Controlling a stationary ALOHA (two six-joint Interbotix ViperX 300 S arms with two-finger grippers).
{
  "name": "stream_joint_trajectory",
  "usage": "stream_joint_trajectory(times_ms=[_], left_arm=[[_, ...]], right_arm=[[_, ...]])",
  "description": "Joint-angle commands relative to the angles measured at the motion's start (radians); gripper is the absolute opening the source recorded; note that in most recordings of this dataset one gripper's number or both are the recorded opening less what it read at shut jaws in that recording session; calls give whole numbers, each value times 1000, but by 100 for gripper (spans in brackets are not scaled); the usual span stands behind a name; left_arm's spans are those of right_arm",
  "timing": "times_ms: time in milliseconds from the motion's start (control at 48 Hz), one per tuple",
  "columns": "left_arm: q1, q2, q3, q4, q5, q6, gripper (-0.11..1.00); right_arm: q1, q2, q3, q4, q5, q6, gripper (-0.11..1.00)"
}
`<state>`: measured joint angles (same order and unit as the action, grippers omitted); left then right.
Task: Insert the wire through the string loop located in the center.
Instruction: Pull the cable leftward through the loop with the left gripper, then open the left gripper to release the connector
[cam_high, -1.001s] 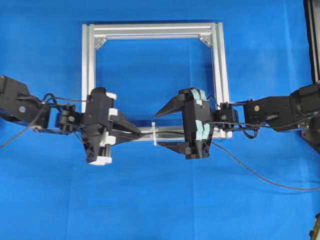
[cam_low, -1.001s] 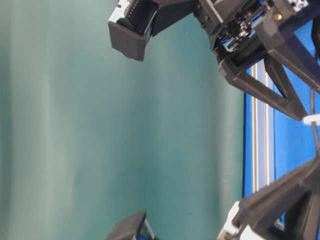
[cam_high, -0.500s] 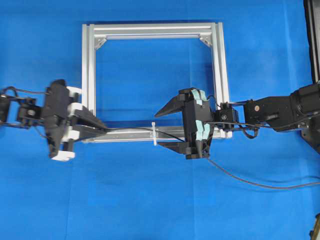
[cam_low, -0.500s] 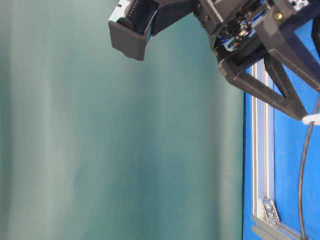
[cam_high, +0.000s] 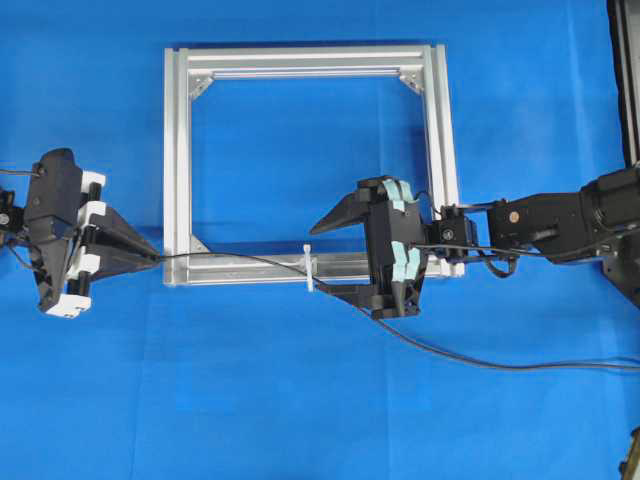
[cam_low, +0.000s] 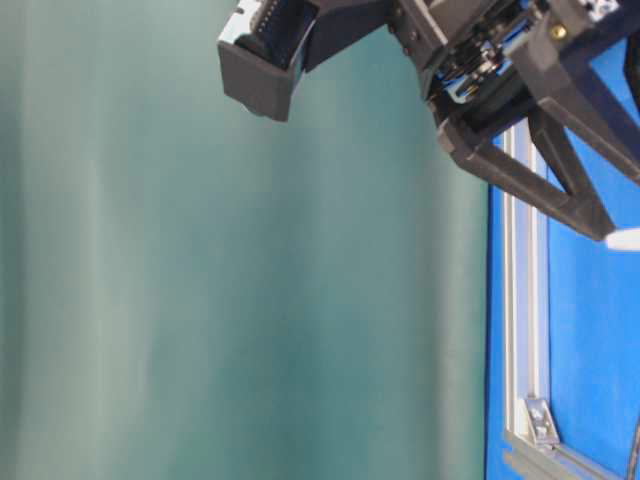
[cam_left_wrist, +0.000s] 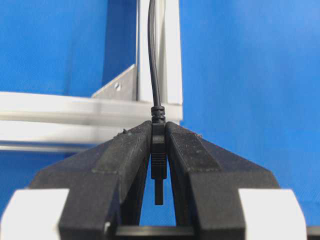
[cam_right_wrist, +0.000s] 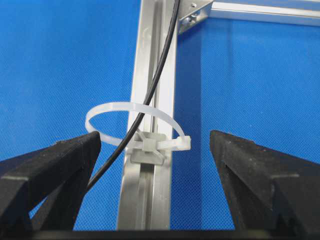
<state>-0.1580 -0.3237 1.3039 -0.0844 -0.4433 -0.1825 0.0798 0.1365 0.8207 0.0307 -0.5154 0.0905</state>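
Note:
The white string loop (cam_high: 309, 268) stands on the near rail of the silver frame (cam_high: 300, 60). The black wire (cam_high: 470, 360) runs through it. In the right wrist view the wire (cam_right_wrist: 159, 75) passes inside the loop (cam_right_wrist: 131, 106). My left gripper (cam_high: 150, 257) is left of the frame, outside its corner. It is shut on the wire's plug (cam_left_wrist: 158, 155), pinched between the fingertips of the left gripper (cam_left_wrist: 158, 127). My right gripper (cam_high: 320, 260) stands open on either side of the loop, and in its own view the right gripper (cam_right_wrist: 155, 142) holds nothing.
Behind the loop the wire trails under the right gripper and off the right edge of the blue mat. A black upright (cam_high: 625, 70) stands at the far right. The table-level view shows the frame rail (cam_low: 520, 300) and a green backdrop (cam_low: 200, 300).
My left gripper has moved far left, from beside the loop to outside the frame's left corner, drawing the wire through the loop. The right arm has stayed put.

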Motion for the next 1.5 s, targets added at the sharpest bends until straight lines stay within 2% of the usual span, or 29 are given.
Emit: stream_joint_trajectory(times_ms=[0, 730, 792, 959, 1043, 1084, 1480], left_arm=[[-3, -11, -5, 3, 5, 5, 9], [-5, -12, -18, 8, 35, 23, 11], [-3, -12, -20, 8, 35, 20, 22], [-3, -12, -20, 8, 40, 18, 73], [-3, -12, -20, 8, 44, 18, 89], [-3, -12, -20, 8, 44, 18, 92], [-3, -21, -31, 8, 44, 14, 91]], right_arm=[[0, -17, -8, -2, -5, 0, 92], [0, -17, -8, -2, -5, 0, 92], [0, -17, -8, -2, -5, 0, 92], [0, -17, -6, -2, -3, -2, 92], [0, -17, -8, -2, 0, -2, 92], [0, -17, -6, -2, 2, -2, 92], [0, -25, -8, -2, 3, -2, 92]])
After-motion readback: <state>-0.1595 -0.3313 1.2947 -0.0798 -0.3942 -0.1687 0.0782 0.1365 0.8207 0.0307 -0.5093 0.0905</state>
